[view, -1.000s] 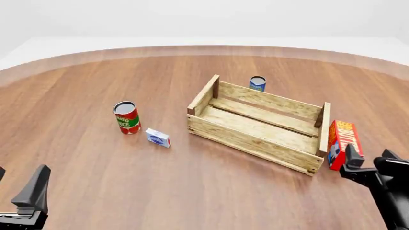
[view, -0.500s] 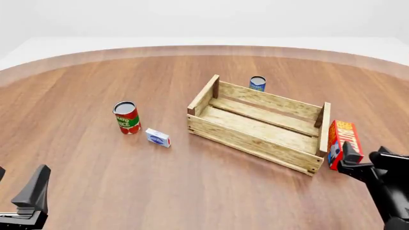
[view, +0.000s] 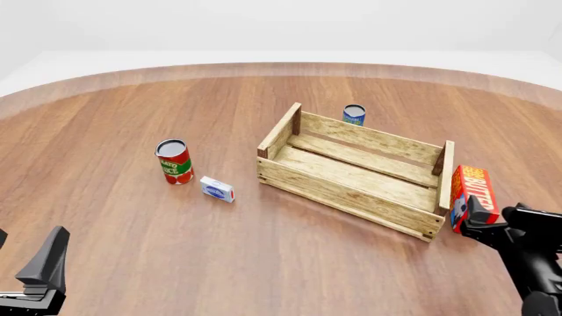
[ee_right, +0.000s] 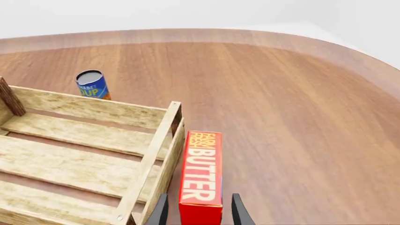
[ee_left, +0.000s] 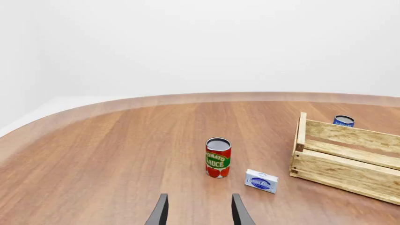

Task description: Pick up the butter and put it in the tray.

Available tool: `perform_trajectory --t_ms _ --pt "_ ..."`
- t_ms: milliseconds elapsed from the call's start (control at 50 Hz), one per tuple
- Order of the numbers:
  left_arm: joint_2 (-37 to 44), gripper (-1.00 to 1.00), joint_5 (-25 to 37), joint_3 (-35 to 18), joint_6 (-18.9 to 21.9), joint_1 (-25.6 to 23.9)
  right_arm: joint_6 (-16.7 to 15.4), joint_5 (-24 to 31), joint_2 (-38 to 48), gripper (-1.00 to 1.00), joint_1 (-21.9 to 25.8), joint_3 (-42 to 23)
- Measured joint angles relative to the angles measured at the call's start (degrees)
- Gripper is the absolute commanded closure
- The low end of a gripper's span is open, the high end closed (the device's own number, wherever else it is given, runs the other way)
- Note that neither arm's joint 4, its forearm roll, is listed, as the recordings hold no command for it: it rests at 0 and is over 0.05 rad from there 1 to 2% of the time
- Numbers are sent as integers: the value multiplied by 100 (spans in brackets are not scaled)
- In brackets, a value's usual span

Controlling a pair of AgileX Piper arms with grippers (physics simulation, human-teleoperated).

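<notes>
the right tool [ee_right: 195, 213] stands apart astride the butter [ee_right: 201, 176], just beside the tray [ee_right: 153, 154]; left tool [ee_left: 197, 211] apart.

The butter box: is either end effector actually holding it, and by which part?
Not yet. The right end effector is open, its fingers either side of the near end of the butter, which stands beside the tray. The left end effector holds nothing.

The right claw [ee_right: 198, 211] has its two dark fingertips [ee_right: 160, 210] on either side of the butter [ee_right: 201, 174], which stands on the desk [ee_right: 293, 108] just beside the tray [ee_right: 153, 154]. A blue can [ee_right: 92, 85] stands beyond the tray.
</notes>
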Motion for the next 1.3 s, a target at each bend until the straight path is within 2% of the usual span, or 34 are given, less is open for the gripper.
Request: perform_trajectory --t_ms 1300 --pt "0 -100 0 0 0 0 111 0 814 -100 -30 -381"
